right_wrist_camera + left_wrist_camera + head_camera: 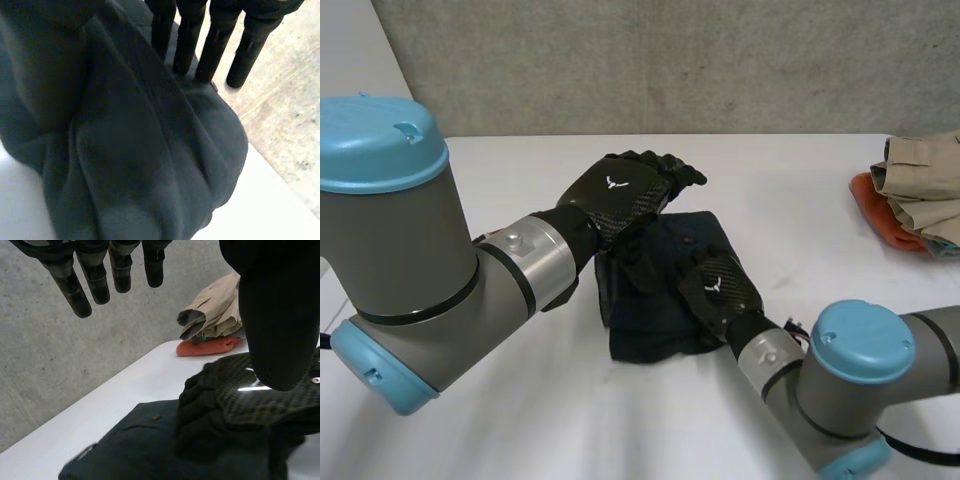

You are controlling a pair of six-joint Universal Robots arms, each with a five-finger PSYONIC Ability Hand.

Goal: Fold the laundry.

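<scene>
A dark navy garment (660,310) lies folded in the middle of the white table (520,410). My left hand (620,192) hovers over its far left part with its fingers (80,287) straight, spread and holding nothing. My right hand (722,288) rests on the garment's right side. In the right wrist view its fingers (215,45) press into the garment (150,165), and a ridge of cloth is bunched between them and the thumb. The left wrist view shows the right hand (240,400) with fingers dug into the garment (130,445).
A pile of folded clothes, beige (925,175) over orange (880,205), sits at the table's far right edge, also in the left wrist view as the beige pile (215,315). A grey concrete wall (670,60) stands behind the table.
</scene>
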